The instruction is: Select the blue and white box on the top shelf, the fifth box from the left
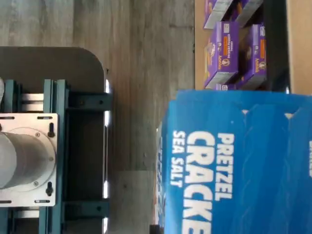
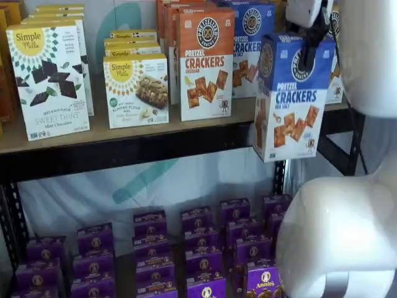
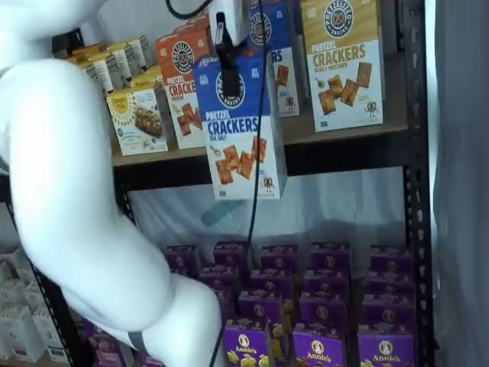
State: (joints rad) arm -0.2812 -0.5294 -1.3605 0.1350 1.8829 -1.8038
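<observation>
Clamped on the top of the blue and white box point(image 3: 241, 126), the gripper point(image 3: 227, 73) is holding it with its black fingers closed over the blue upper edge. Behind it, the top shelf point(image 2: 124, 146) is carrying an orange Cheddar cracker box point(image 2: 206, 65) and two Simple Mills boxes point(image 2: 49, 77). That blue and white box is hanging upright in front of the shelf's black rail, clear of the board, in both shelf views. Purple Annie's boxes point(image 3: 321, 306) are sitting in rows below.
</observation>
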